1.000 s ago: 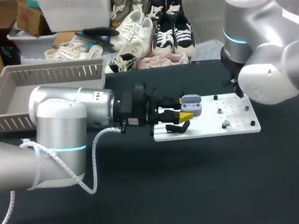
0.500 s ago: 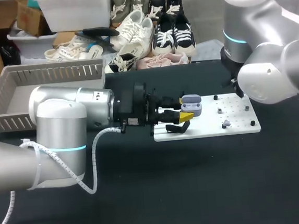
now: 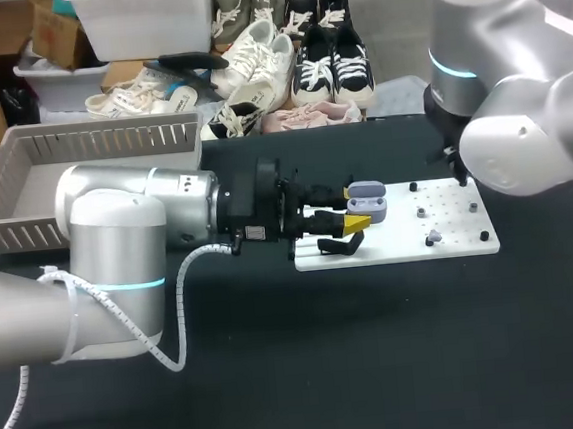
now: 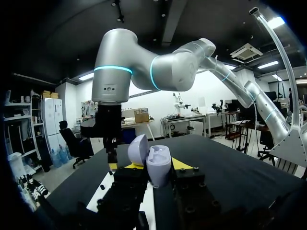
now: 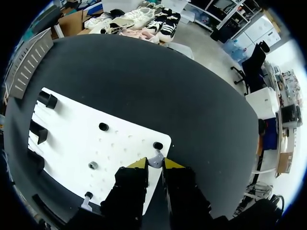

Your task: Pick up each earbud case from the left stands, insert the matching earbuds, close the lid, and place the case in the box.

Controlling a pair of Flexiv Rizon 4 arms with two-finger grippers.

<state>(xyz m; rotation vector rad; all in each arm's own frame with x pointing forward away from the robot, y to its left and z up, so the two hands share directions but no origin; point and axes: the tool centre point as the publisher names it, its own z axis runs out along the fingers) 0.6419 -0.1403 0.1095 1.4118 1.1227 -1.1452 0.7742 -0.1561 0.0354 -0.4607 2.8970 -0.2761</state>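
My left gripper (image 3: 354,210) reaches in from the left over the white board (image 3: 400,247) and is shut on a lavender earbud case (image 3: 369,199) with its lid up. In the left wrist view the case (image 4: 157,166) stands upright between the yellow tips of the left gripper (image 4: 146,166), both sockets showing. My right gripper (image 5: 153,164) hangs over the board's (image 5: 76,139) far corner, shut on a small grey earbud (image 5: 156,157). In the head view the right arm's elbow hides that gripper. Another earbud (image 3: 434,235) sits on a peg.
A grey slatted basket (image 3: 21,167) stands at the table's back left. Three black stands (image 5: 47,99) and several pegs (image 5: 103,126) rise from the board. A black clamp (image 3: 337,245) lies on the board's near left edge.
The right arm has shifted slightly to the right in the head view. The left arm and the case have not moved.
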